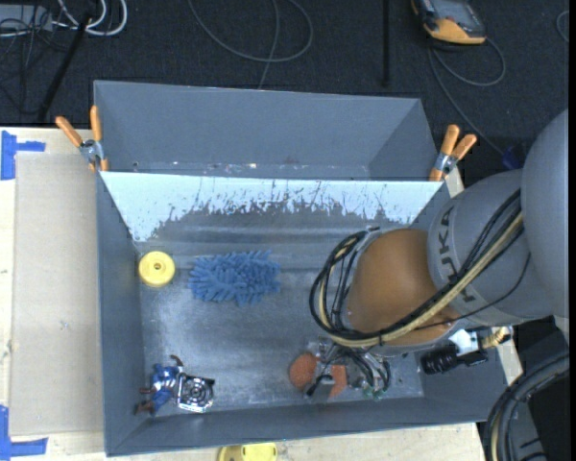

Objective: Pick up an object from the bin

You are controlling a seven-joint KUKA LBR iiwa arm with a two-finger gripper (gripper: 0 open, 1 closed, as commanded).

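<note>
The grey metal bin [120, 334] takes up the middle of the frame, its floor mostly bare. At the left of that floor, about halfway up, lies a yellow round disc [156, 269], flat, close to the left wall and touching nothing else. Below it, in the lower left corner of the bin, sits a small blue and silver thing [180, 389], a jumble of shiny metal and blue parts too small to name more closely; it lies near the front wall. To the right of the disc, left of the frame's centre, rests a blue bristly thing [235, 279], a soft-looking tuft of many short strands spread out sideways, near the disc but apart from it. Farther right, in the lower middle of the frame, an orange-red rounded thing [305, 369] lies on the floor near the front wall. The claw [348, 379] is down at the floor just to its right, hard against it, with dark parts crossing the orange-red thing's right side. Whether the claw is open, closed or gripping it cannot be told, since the wrist hides it from above. Over the claw bulges the arm's orange cover [389, 281], ringed by loops of black cables [326, 291], and the grey arm [518, 248] rises at the right of the frame.
</note>
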